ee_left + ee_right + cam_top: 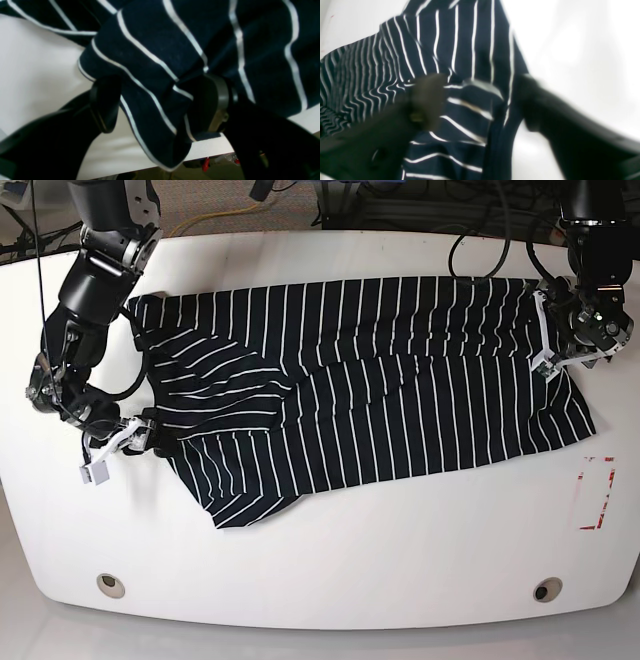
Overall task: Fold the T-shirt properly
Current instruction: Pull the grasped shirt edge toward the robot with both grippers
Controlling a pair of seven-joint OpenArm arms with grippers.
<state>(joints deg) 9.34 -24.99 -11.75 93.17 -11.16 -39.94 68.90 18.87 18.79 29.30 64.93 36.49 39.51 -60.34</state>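
The T-shirt, dark navy with thin white stripes, lies spread across the white table, with a flap folded over on its left part. My left gripper is at the shirt's right edge. In the left wrist view its jaws stand wide apart with a bunched fold of the shirt between them, near the table's edge. My right gripper is at the shirt's left edge. The right wrist view is blurred and shows its jaws apart with striped cloth lying between them.
A red-outlined rectangle is marked on the table at the right. Two round holes sit near the front edge. Cables lie behind the table at the back. The table's edge runs just under the left gripper.
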